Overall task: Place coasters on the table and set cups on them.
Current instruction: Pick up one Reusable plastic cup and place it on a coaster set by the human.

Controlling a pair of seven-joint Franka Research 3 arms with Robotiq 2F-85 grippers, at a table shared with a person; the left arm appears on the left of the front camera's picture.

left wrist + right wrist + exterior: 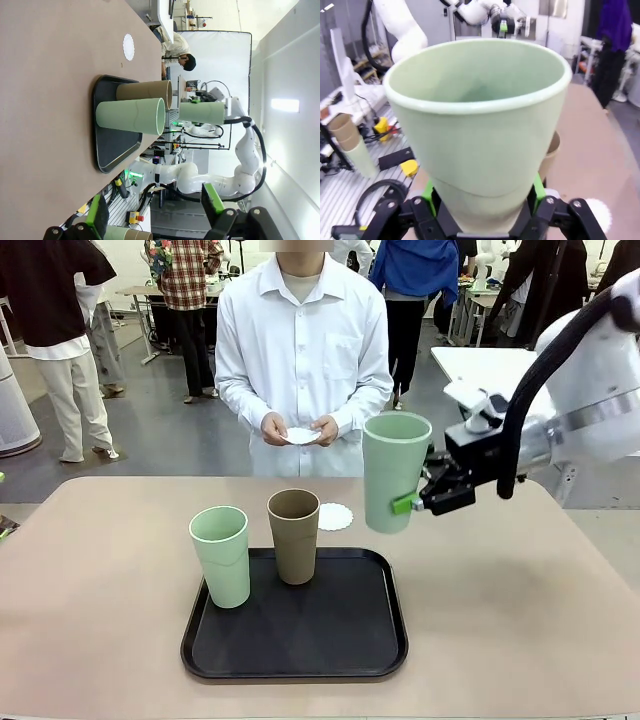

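Right gripper point(404, 502): jaws clamped on the lower part of a pale green cup point(395, 470), a green pad on either flank.
Held cup: upright, in the air clear of the table point(90, 580), just right of the black tray point(300, 650).
Left gripper point(154, 210): jaws spread wide, nothing between them.
Coaster point(335, 516): flat on the table beyond the tray, just left of the held cup.
On the tray: a second green cup point(220, 555) and a tan cup point(294, 535), both upright.
Person's hands point(273, 428): holding another coaster point(300, 435) at the far side.
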